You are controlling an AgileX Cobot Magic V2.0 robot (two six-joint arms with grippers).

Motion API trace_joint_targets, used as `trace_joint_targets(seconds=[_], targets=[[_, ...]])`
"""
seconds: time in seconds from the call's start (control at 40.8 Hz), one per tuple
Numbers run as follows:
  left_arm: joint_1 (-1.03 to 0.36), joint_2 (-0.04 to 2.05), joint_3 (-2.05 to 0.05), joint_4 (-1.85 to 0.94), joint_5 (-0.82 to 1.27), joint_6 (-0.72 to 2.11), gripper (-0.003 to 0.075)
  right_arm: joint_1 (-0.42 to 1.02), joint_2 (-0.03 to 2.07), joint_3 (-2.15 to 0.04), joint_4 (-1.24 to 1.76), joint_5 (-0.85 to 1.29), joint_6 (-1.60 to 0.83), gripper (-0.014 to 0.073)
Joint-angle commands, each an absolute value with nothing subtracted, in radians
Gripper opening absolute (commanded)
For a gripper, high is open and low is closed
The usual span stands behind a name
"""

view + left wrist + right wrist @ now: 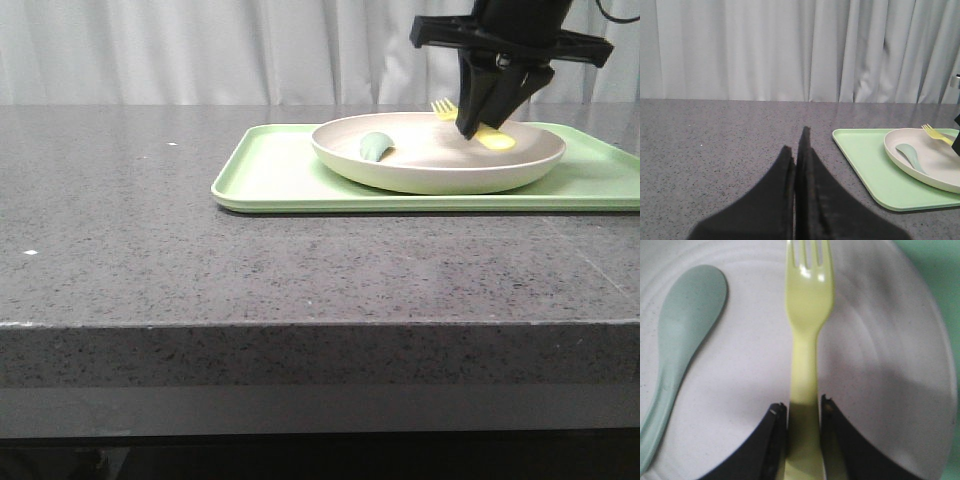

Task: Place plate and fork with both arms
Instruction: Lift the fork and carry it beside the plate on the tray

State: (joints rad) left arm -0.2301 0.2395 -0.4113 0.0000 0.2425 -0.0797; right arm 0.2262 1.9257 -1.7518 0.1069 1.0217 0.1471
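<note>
The fork (pixel 807 340) lies in the plate (pixel 440 165) on the tray (pixel 280 175), at about 1 o'clock on the bench. The right gripper (pixel 800 412) straddles its handle, clamped on it. The left gripper (pixel 797 155) is clenched, empty. Light, stiff, slick plastic: grasp mid-handle.

you're looking straight down at the plate (pixel 880 365), which fills nearly the whole frame, with a strip of light green tray (pixel 940 275) at the upper right. the fork (pixel 807 340) runs up the centre, tines at the top edge. your right gripper (pixel 800 412) has its fingers (pixel 771 440) pressed against both sides of the handle. a grey-green spoon (pixel 682 335) lies at the left.
</note>
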Motion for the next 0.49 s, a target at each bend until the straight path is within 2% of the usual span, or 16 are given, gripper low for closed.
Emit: trace_joint_targets(seconds=[0.0, 0.465], targets=[[-0.227, 0.250, -0.437, 0.000, 0.157, -0.085, -0.0018, 0.225, 1.873, -1.805, 0.104, 1.006, 0.145, -0.0027], [-0.227, 0.250, -0.437, 0.000, 0.157, -0.085, -0.0018, 0.149, 1.872, -1.900, 0.103, 1.068, 0.145, -0.0027]])
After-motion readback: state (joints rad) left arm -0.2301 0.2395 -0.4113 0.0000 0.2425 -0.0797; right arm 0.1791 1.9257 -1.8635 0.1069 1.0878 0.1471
